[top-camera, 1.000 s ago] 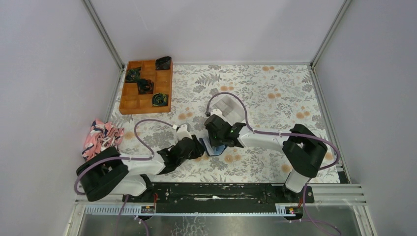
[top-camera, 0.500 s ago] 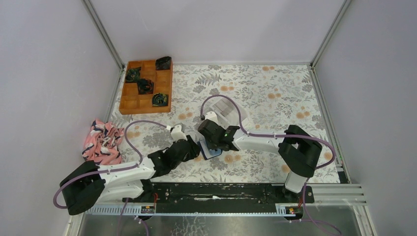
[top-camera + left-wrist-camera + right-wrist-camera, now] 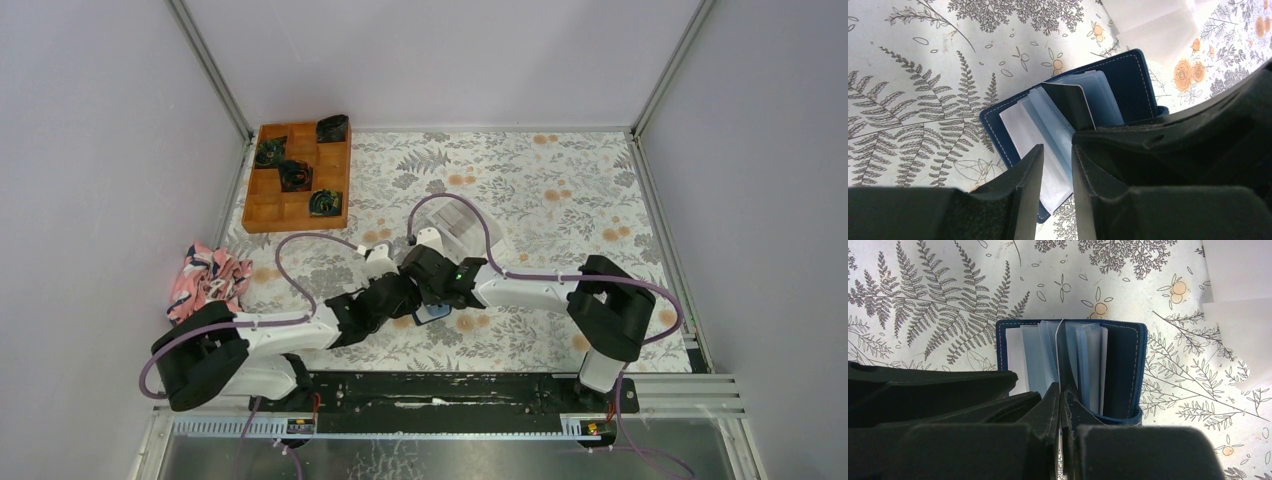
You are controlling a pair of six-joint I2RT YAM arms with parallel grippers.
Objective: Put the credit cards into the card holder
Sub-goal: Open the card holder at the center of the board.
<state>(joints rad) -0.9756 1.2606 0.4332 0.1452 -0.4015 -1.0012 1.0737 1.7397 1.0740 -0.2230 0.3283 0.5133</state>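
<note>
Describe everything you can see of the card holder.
The card holder lies open on the flowered table, its navy cover with pale stitching underneath and clear bluish sleeves fanned upward. A dark card stands between the sleeves, pinched by the shut right gripper. The left gripper hangs over its sleeves, slightly open; contact unclear.

Site type: a robot test cell in a lab, as I read it from my remote station.

Evidence:
- plain lilac panels (image 3: 430,60) at 9, 12 and 3 o'clock
- aluminium posts (image 3: 210,70) in the far corners
- black mounting rail (image 3: 440,388) at 6 o'clock, carrying the left arm (image 3: 290,335) and right arm (image 3: 530,290)
- purple cables (image 3: 260,322)
- floral table cover (image 3: 560,190)
- wooden tray (image 3: 262,212) at 10 o'clock
</note>
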